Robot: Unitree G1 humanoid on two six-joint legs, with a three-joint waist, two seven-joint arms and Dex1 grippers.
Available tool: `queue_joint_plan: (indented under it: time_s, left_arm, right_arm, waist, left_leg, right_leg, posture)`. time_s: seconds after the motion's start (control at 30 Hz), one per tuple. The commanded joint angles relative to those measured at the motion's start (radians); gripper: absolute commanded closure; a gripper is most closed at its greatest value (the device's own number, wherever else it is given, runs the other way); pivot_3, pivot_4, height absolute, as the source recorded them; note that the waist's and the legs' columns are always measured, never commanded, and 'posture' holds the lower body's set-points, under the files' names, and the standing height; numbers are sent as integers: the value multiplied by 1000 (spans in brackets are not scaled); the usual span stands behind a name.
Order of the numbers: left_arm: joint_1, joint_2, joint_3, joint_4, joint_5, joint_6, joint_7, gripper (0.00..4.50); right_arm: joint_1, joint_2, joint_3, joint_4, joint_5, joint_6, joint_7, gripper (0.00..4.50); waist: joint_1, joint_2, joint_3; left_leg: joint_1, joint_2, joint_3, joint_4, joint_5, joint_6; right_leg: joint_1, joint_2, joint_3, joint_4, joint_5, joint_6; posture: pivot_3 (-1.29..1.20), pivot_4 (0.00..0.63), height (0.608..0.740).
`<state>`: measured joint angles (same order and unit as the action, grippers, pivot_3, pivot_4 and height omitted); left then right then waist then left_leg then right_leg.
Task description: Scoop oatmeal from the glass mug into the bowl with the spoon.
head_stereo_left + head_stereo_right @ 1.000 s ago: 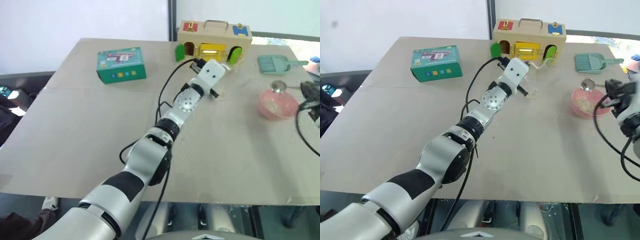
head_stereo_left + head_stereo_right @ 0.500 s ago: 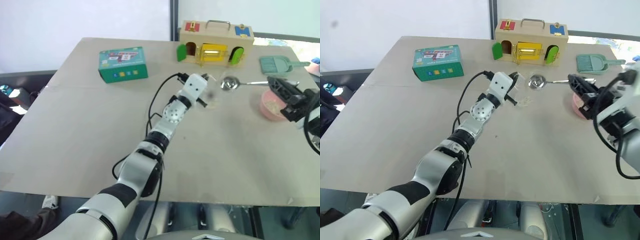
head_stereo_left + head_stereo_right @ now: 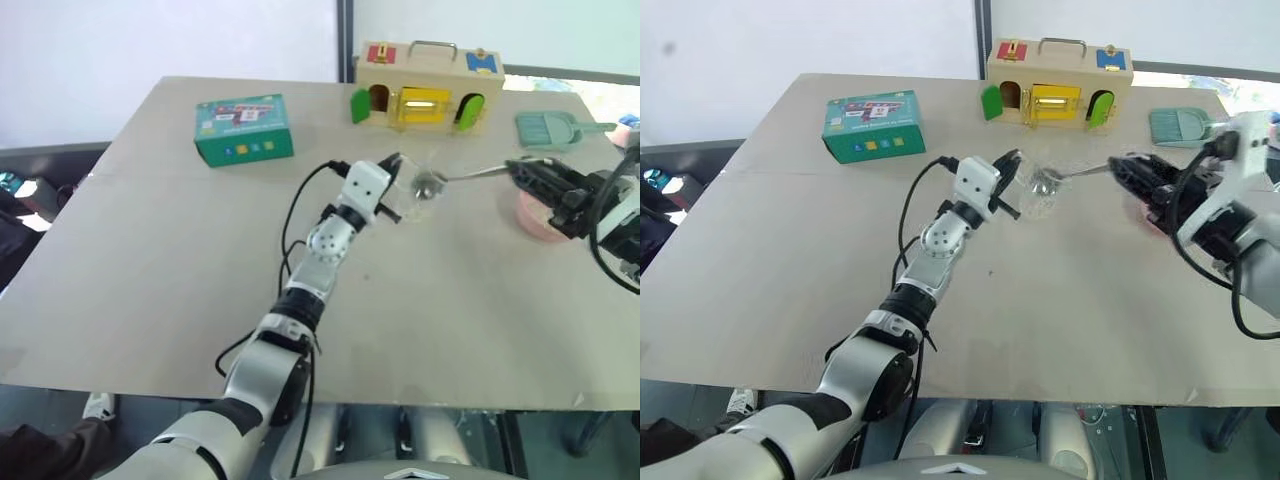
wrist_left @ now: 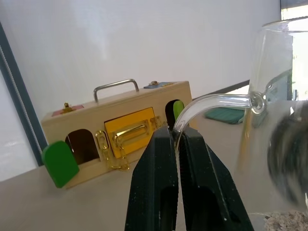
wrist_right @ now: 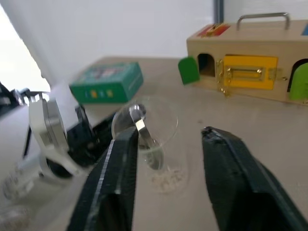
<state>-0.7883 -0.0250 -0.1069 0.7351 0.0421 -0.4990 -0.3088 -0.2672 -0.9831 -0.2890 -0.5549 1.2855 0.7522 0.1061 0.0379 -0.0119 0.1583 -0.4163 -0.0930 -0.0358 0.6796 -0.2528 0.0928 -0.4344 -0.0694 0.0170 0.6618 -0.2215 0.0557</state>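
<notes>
The left gripper (image 4: 176, 144) pinches the glass mug (image 3: 412, 195) by its handle (oatmeal (image 5: 166, 178) inside), while the right gripper (image 5: 168, 137), fingers spread, is letting go of the spoon (image 3: 455, 178) in the mug.

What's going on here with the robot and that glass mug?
The left gripper is shut on the handle of the glass mug. The spoon reaches from the right gripper into the mug, where a little oatmeal lies. The right gripper's fingers stand apart, the spoon's handle against one. The pink bowl sits beside that arm.
</notes>
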Motion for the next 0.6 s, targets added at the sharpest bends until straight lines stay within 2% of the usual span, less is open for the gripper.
queue_joint_plan:
  time_s: [0.03,0.1,0.2,0.33,0.37,0.43,0.6]
  left_arm:
    - [32,19,78,-79,-144,66,-79,4500]
    - [62,51,123,-101,-206,84,-120,4500]
    - [106,95,168,-126,-259,101,-158,4500]
    - [216,167,247,-187,-322,143,-175,4500]
    - [239,180,258,-191,-319,141,-167,4500]
    - [272,198,274,-190,-307,147,-141,4500]
    - [281,199,302,-144,-297,158,-79,4500]
  right_arm:
    - [23,4,12,-96,-201,-83,70,1151]
    - [69,61,14,-152,-246,-158,166,1151]
    - [170,40,79,-209,-444,-190,208,1151]
    - [344,156,152,-246,-589,-317,265,1151]
    - [379,180,159,-238,-622,-343,275,594]
    - [453,215,169,-225,-679,-397,316,37]
    - [533,284,169,-171,-780,-503,381,37]
  waist:
    - [0,0,0]
    - [-3,0,0]
    - [-12,0,0]
    - [-18,-1,-2]
    - [-21,-1,-2]
    - [-22,-1,-2]
    - [-21,-1,-2]
  left_leg:
    - [0,0,0,0,0,0]
    - [0,0,-1,1,0,0]
    - [0,0,-1,1,0,0]
    - [2,0,-2,3,0,0]
    - [2,0,-3,3,0,0]
    - [2,0,-3,3,0,-1]
    - [7,-1,-3,4,0,-1]
  right_leg:
    - [0,0,0,0,0,0]
    - [0,0,0,0,0,0]
    - [0,1,0,1,0,0]
    - [3,1,-1,-1,0,0]
    - [3,1,-1,-1,0,0]
    - [3,1,-1,0,0,0]
    - [8,1,-1,0,2,3]
  posture:
    - [0,150,740]
    - [0,150,740]
    - [0,150,740]
    - [0,150,740]
    - [0,150,740]
    - [0,150,740]
    - [0,150,740]
